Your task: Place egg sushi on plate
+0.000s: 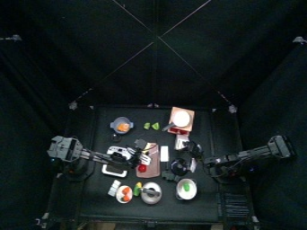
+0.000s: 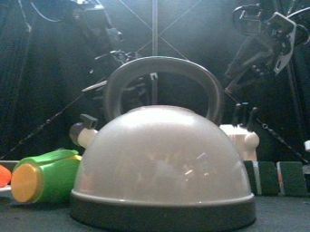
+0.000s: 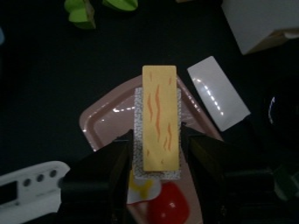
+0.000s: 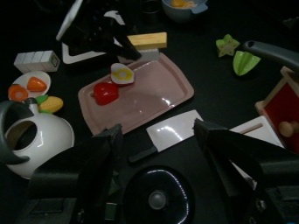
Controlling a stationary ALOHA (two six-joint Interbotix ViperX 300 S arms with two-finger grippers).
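Note:
The egg sushi (image 3: pixel 159 122), a long yellow block on a white base, sticks out from between the jaws of my left gripper (image 3: pixel 162 168), which is shut on its near end. It hangs above the far edge of the pink rectangular plate (image 3: pixel 111 118). A small fried-egg piece (image 4: pixel 121 72) and a red round piece (image 4: pixel 105 92) lie on the plate (image 4: pixel 146 92). The right wrist view shows the left gripper (image 4: pixel 117 39) with the sushi (image 4: pixel 147 39) raised beyond the plate. My right gripper (image 4: pixel 158 136) hovers open and holds nothing, on the plate's right side.
A toy cleaver (image 4: pixel 181 133) and a black round dish (image 4: pixel 158 197) lie under the right gripper. Green star fruit pieces (image 4: pixel 247 59), a red-and-wood box (image 4: pixel 286 109) and a pale kettle (image 2: pixel 164 154) crowd the table. Bowls (image 1: pixel 151 191) line the front edge.

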